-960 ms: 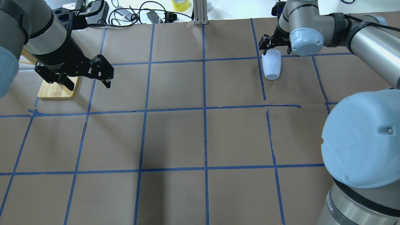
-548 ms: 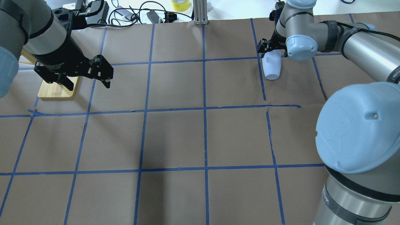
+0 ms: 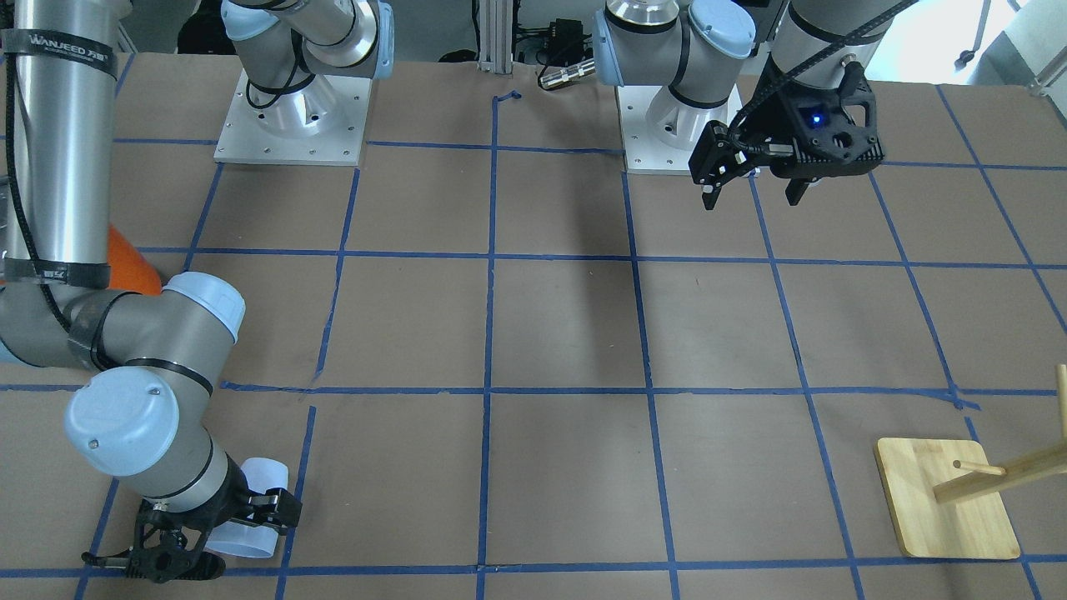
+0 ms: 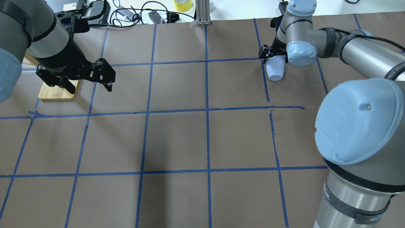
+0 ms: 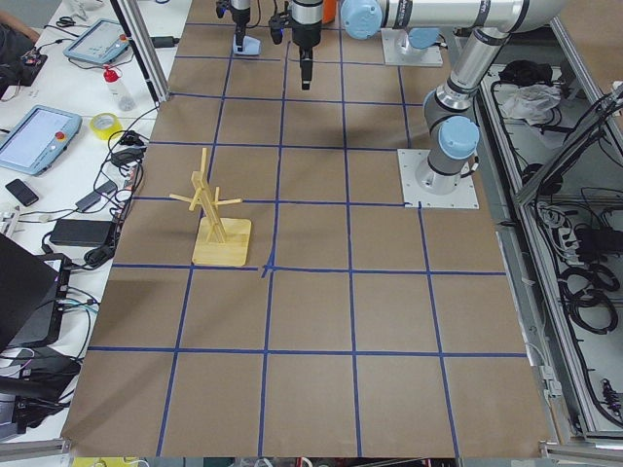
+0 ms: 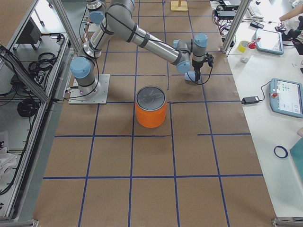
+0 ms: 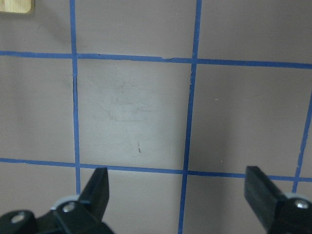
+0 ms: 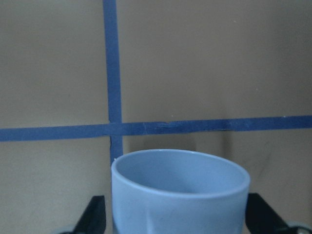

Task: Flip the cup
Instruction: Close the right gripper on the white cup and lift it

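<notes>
The cup (image 4: 274, 70) is a small pale bluish-white tumbler at the far right of the table, tilted. My right gripper (image 4: 272, 59) is open around its upper part. In the right wrist view the cup (image 8: 179, 192) sits between both fingers (image 8: 93, 214), its round end pointing toward the wrist. It also shows in the front-facing view (image 3: 250, 533), at my right gripper (image 3: 223, 537), and in the exterior right view (image 6: 191, 75). My left gripper (image 4: 90, 85) is open and empty above the far left, also seen in the front-facing view (image 3: 750, 193) and the left wrist view (image 7: 179, 195).
A wooden peg rack on a bamboo base (image 4: 58, 91) stands under the left arm, also in the front-facing view (image 3: 946, 500). A large orange can with a silver top (image 6: 151, 106) stands near the right arm. Cables and a tape roll (image 4: 183, 4) lie beyond the far edge.
My right wrist has moved down toward the table. The cup is now more hidden by the gripper, its lower end in the same spot. The left gripper has barely moved.
</notes>
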